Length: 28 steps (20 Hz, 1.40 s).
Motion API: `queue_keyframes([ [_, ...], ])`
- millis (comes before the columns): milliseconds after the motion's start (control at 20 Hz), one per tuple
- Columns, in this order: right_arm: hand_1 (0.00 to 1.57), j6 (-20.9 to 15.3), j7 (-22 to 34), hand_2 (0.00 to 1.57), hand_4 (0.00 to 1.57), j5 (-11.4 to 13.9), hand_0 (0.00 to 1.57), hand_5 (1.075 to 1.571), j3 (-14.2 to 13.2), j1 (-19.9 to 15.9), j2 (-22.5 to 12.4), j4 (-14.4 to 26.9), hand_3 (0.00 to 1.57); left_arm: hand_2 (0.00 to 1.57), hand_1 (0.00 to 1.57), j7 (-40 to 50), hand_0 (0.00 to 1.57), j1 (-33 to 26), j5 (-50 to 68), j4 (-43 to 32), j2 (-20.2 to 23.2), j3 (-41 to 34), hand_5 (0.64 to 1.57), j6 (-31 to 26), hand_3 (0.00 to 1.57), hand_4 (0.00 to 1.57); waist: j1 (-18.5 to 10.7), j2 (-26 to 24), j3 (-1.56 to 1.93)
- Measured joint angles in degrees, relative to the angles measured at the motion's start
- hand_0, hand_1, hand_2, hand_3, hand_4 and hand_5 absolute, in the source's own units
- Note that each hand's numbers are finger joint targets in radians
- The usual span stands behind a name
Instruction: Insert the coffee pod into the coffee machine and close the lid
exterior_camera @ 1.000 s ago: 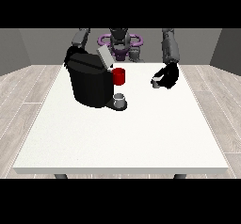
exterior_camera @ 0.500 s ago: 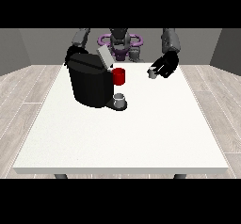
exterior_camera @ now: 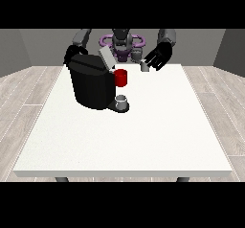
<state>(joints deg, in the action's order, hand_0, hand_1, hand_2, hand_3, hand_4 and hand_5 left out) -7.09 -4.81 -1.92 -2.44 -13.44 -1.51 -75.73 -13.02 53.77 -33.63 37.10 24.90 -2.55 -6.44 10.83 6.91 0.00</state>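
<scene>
The hand at the view's right hangs above the table's far edge with the small grey coffee pod pinched at its fingertips, lifted ready to carry towards the black coffee machine, whose lid stands raised. The other hand is mostly hidden behind the machine; I cannot tell its fingers

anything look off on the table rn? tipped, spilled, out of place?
Nothing stands out. The coffee machine sits upright with its lid raised, a red part at its front and a small grey cup on its base. The robot hand at the view's right is by the small grey pod. No spill shows on the table.
</scene>
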Motion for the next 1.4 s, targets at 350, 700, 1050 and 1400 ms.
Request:
queue_keyframes([
  [350,0.0,-1.2,1.5,0.0,0.5,0.9,0.0,1.571,0.7,-2.7,0.3,-1.4,0.0,1.29,1.26,4.3,1.26,6.6,0.2,-0.2,1.2,-2.5,1.571,0.0,1.22,0.47,3.0,2.4,0.01],
  [700,0.0,-2.0,1.8,0.0,0.48,1.5,0.0,1.571,0.8,-4.6,-0.1,-2.0,0.0,1.31,1.26,5.4,1.26,11.3,0.1,-0.4,2.4,-3.7,1.571,-1.4,1.24,0.51,4.8,5.1,0.01],
  [1050,0.0,-1.9,3.3,0.0,0.51,1.4,0.0,1.571,1.0,-5.0,-0.3,-4.1,0.0,1.33,1.31,6.0,1.31,12.4,-0.9,-1.4,2.2,-3.9,1.571,-0.7,1.23,0.49,6.4,5.9,0.01],
  [1400,0.0,-1.4,1.4,0.0,0.52,0.4,0.0,1.571,-0.3,-4.7,-0.6,-3.0,0.0,1.28,1.23,6.6,1.23,13.3,-1.5,-1.4,1.3,-3.6,1.571,-1.2,1.21,0.51,5.8,7.2,0.01],
])
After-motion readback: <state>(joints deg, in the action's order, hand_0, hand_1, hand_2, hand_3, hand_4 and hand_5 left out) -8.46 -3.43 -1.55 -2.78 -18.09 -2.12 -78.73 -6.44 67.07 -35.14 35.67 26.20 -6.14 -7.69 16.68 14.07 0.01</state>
